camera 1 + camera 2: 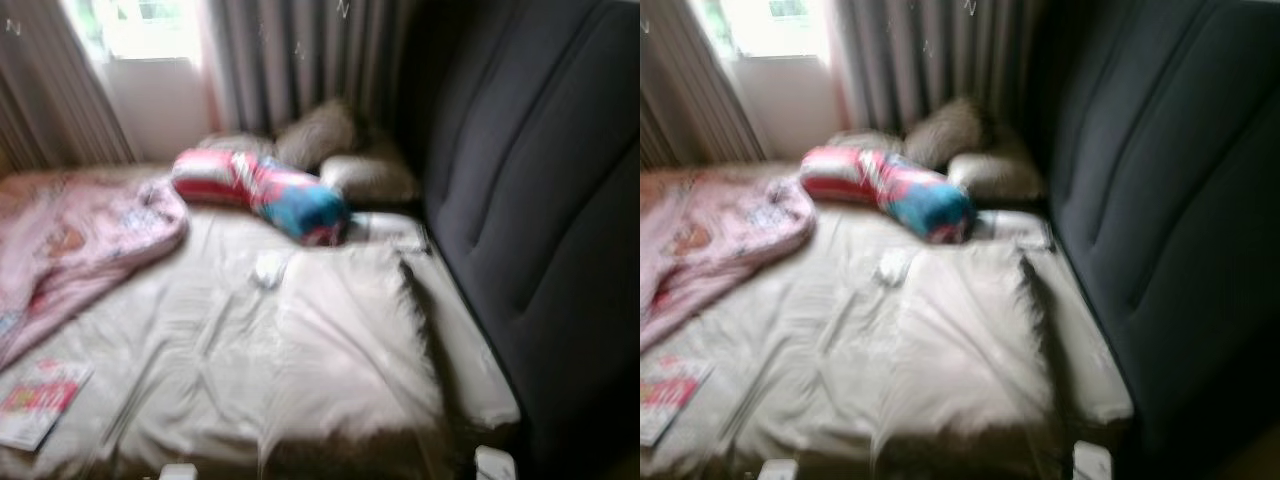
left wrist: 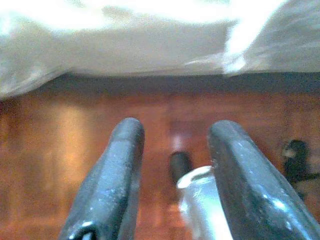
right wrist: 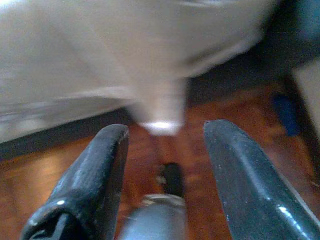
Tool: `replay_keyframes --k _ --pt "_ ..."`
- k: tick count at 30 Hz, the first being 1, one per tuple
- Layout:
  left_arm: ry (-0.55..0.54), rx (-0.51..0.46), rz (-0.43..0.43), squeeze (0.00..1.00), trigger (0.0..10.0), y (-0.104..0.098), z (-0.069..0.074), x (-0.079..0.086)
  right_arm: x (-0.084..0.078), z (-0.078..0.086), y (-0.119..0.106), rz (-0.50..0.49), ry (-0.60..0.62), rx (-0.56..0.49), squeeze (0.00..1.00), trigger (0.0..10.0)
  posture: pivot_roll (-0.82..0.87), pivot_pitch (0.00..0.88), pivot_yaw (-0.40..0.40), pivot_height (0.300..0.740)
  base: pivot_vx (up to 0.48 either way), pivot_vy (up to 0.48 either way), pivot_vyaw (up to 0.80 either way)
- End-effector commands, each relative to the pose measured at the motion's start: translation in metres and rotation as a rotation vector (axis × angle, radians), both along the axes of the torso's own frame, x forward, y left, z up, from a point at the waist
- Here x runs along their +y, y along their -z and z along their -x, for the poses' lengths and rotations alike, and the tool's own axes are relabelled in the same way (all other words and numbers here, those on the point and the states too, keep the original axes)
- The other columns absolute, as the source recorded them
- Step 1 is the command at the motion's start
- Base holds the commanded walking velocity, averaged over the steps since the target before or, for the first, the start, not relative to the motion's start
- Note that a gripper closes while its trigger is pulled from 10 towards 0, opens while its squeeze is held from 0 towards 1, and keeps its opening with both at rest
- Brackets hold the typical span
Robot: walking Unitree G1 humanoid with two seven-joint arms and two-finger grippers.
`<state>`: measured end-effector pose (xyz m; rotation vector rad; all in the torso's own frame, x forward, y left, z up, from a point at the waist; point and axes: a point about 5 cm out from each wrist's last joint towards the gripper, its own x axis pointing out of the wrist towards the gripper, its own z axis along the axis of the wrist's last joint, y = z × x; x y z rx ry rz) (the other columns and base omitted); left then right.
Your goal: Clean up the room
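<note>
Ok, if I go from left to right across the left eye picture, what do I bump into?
Magazine → pink blanket → small white thing on the sheet → red and blue bolster pillow → beige pillow → dark headboard.
</note>
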<state>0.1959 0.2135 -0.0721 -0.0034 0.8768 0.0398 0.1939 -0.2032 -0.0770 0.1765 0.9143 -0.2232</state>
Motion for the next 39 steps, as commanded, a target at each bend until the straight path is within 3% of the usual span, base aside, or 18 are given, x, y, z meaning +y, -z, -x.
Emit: replay_keyframes --k 1,9,11,12,14,16,17,20,22,25,26,31,39 --pt "-0.017 0.014 -0.013 0.00 10.0 0.003 0.009 0.008 0.005 -0.007 -0.003 -0.019 0.015 -0.035 0.00 10.0 -0.05 0.000 0.038 0.740 0.000 0.000 0.00" --pt "-0.065 -0.052 -0.006 0.00 10.0 -0.001 0.004 0.008 0.002 -0.012 -0.007 -0.019 0.041 -0.106 0.00 10.0 -0.05 0.000 0.027 0.740 0.000 0.000 0.00" --pt "-0.068 -0.172 -0.053 0.00 10.0 -0.016 -0.018 0.009 0.001 -0.015 -0.011 -0.004 0.035 -0.159 0.00 10.0 -0.06 0.000 0.023 0.740 0.000 0.000 0.00" --pt "-0.066 -0.262 -0.075 0.00 10.0 -0.030 -0.037 0.010 0.001 -0.016 -0.012 -0.001 0.030 -0.179 0.00 10.0 -0.06 0.000 0.023 0.740 0.000 0.000 0.00" --pt "-0.054 -0.392 -0.104 0.00 10.0 -0.050 -0.056 0.013 0.000 -0.019 -0.015 0.004 0.023 -0.218 0.00 10.0 -0.05 0.000 0.013 0.740 0.000 0.000 0.00" --pt "-0.039 -0.439 -0.115 0.00 10.0 -0.056 -0.060 0.015 -0.001 -0.019 -0.016 0.002 0.026 -0.237 0.00 10.0 -0.05 0.000 0.013 0.740 0.000 0.000 0.00" --pt "-0.037 -0.507 -0.117 0.00 10.0 -0.064 -0.065 0.017 -0.001 -0.020 -0.018 0.013 0.010 -0.254 0.00 10.0 -0.05 0.000 0.010 0.740 0.000 0.000 0.00" --pt "-0.059 -0.642 -0.099 0.00 10.0 -0.083 -0.076 0.021 -0.011 -0.070 -0.062 0.059 -0.017 -0.515 0.00 10.0 -0.04 0.000 0.003 0.740 0.000 0.000 0.00" --pt "-0.046 -0.712 -0.084 0.00 10.0 -0.094 -0.081 0.019 -0.009 -0.074 -0.068 0.068 -0.027 -0.565 0.00 10.0 -0.05 0.000 0.002 0.740 0.000 0.000 0.00" --pt "-0.002 -0.773 -0.080 0.00 10.0 -0.102 -0.085 0.013 -0.006 -0.077 -0.075 0.068 -0.032 -0.632 0.00 10.0 -0.05 0.000 0.003 0.740 0.000 0.000 0.00" --pt "0.028 -0.809 -0.078 0.00 10.0 -0.106 -0.084 0.006 -0.003 -0.080 -0.083 0.072 -0.048 -0.699 0.00 10.0 -0.06 0.000 0.004 0.740 0.000 0.000 0.00" --pt "0.066 -0.873 -0.069 0.00 10.0 -0.113 -0.077 -0.003 0.002 -0.081 -0.095 0.075 -0.076 -0.804 0.00 10.0 -0.06 0.000 -0.001 0.740 0.000 0.000 0.00" --pt "0.105 -0.923 -0.052 0.00 10.0 -0.125 -0.071 -0.010 0.013 -0.070 -0.096 0.071 -0.141 -0.836 0.00 10.0 -0.07 0.004 0.002 0.740 0.000 0.000 0.00"
